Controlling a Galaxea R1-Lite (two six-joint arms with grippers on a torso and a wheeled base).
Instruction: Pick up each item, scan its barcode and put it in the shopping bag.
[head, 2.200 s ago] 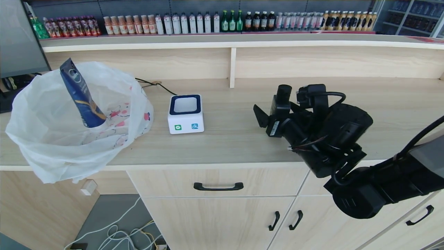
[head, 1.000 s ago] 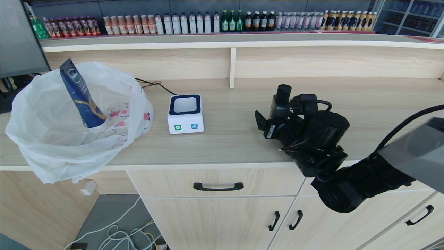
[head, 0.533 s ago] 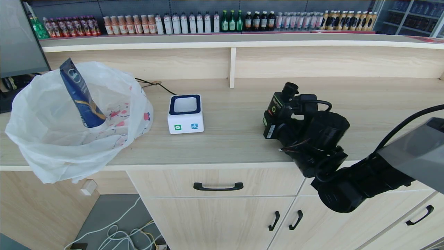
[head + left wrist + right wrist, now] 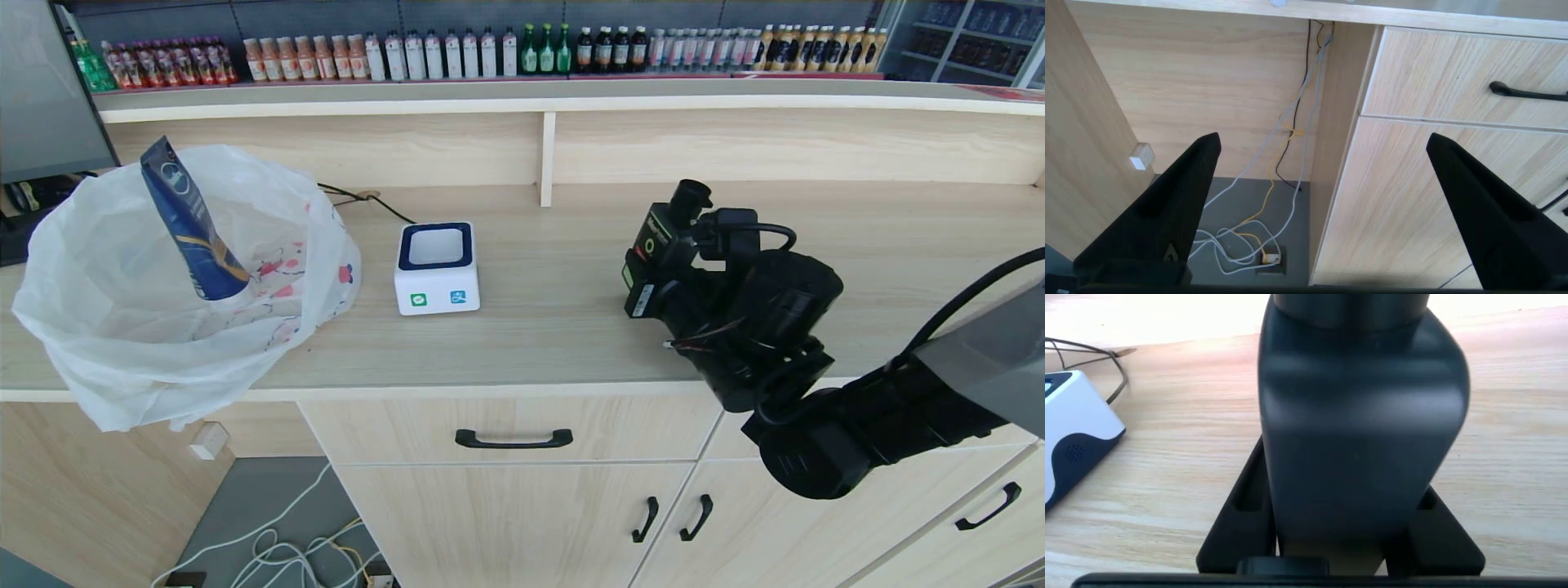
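Dark bottle gripped inside right claw.

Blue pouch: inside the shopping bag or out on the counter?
Inside: the blue pouch stands tilted within the open shopping bag, top above its rim.

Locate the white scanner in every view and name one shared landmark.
Head view: scanner on the counter, right of the shopping bag.
Right wrist view: scanner at the frame edge, beyond the held bottle.
Left wrist view: cabinet fronts below the counter edge.
Shared landmark: the wooden counter.
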